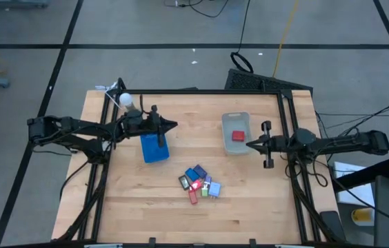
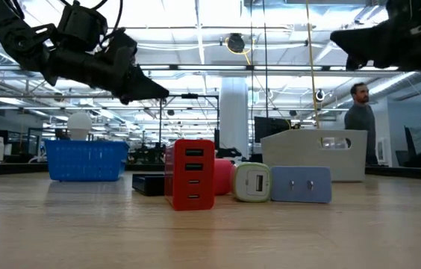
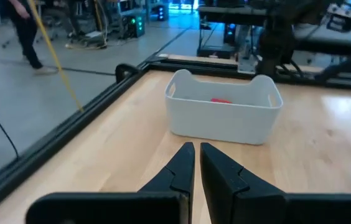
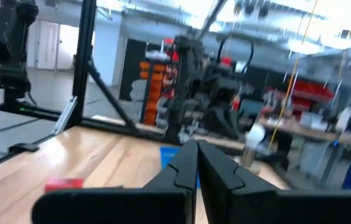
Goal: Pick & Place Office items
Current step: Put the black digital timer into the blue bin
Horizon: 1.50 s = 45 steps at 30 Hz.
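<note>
Office items (image 1: 199,183) sit clustered on the table (image 1: 250,200), near-centre, between both arms; I count red, blue, green and black pieces touching each other. One red piece (image 1: 237,136) already lies in the clear bin (image 1: 236,120), far right of the cluster. Right gripper (image 1: 251,145) hangs just beside that bin, fingers closed, holding nothing. Left gripper (image 1: 174,125) hovers above the blue tray (image 1: 154,147), closed too, empty.

Bare bench (image 1: 250,200) lies open along the near edge and between the blue tray (image 1: 154,147) and clear bin (image 1: 236,132) (both upright obstacles). The clustered office items (image 1: 199,183) block the centre, apparently touching one another.
</note>
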### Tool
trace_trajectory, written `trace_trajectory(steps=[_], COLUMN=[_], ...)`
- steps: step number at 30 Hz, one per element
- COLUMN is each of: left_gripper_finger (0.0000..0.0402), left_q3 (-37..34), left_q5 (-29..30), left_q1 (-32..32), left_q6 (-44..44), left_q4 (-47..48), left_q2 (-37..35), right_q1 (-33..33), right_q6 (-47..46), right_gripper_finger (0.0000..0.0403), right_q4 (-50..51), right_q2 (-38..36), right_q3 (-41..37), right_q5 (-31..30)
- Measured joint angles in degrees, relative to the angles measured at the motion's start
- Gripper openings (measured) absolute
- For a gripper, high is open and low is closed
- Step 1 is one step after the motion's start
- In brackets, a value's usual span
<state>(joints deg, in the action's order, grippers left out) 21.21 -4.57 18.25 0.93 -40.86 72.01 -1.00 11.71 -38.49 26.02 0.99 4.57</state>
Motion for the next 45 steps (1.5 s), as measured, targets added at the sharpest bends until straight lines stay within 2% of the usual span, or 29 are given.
trace_trajectory(steps=[4,12,16,19,21,27,31,35,38,45], left_gripper_finger=[0.0031,0.0031,0.0026,0.0006,0.0004,0.0005,0.0004,0.0004,0.0014,0.0038], left_q3=[0.0,0.0,0.0,1.8,4.9,17.7,22.4,23.4,23.4,25.1], left_q5=[1.6,1.6,1.2,2.6,4.4,8.3,9.7,12.3,14.9,20.7], left_q1=[0.0,-1.6,-4.7,-8.1,-10.8,-17.5,-21.7,-25.4,-27.6,-32.4], left_q6=[-4.4,-8.6,-7.9,-6.5,-5.6,-6.0,-8.0,-11.5,-18.3,-27.9], left_q4=[0.6,3.1,3.1,5.4,9.6,32.4,40.7,42.4,42.5,45.8], left_q2=[0.0,0.0,0.0,0.0,0.0,0.0,0.0,0.0,1.0,9.9], right_q1=[-2.8,-6.5,-6.5,-6.5,-6.5,-6.5,-6.5,-6.5,-6.5,-6.5], right_q6=[1.0,-2.8,-4.8,-5.6,-6.0,-6.1,-6.8,-6.8,-7.0,-8.0], right_gripper_finger=[0.0001,0.0,0.0,0.0,0.0,0.0,0.0,0.0,0.0,0.0], right_q4=[-1.3,3.5,2.8,2.8,2.7,1.6,1.2,0.9,0.1,-1.4], right_q2=[0.0,2.0,3.0,3.4,3.5,3.5,3.5,3.5,3.5,3.5], right_q3=[0.9,3.1,3.1,3.1,3.1,3.1,3.1,3.1,3.1,3.1], right_q5=[0.0,1.6,1.6,1.4,1.4,1.3,1.3,1.3,1.3,1.4])
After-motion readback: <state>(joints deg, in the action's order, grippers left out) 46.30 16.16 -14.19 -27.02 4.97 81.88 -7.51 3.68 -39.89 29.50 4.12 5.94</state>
